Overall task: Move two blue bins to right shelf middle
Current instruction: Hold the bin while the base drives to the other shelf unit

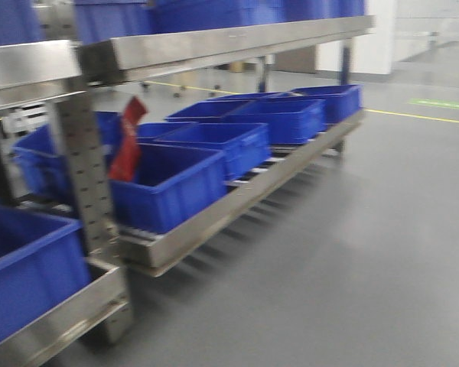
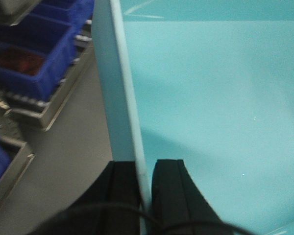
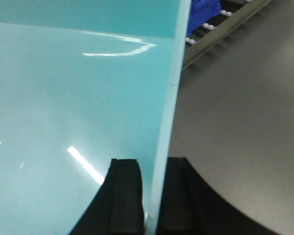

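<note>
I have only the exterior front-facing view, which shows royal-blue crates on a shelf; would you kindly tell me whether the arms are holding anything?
Observer: Yes, the left gripper is shut on the left wall of a pale blue bin, one finger on each side.
Operator: And the right arm?
Observer: The right gripper clamps a pale blue wall the same way, with the bin's inside on its left.
Operator: Is anything in the bin?
Observer: The inside that the wrist views show is bare.
</note>
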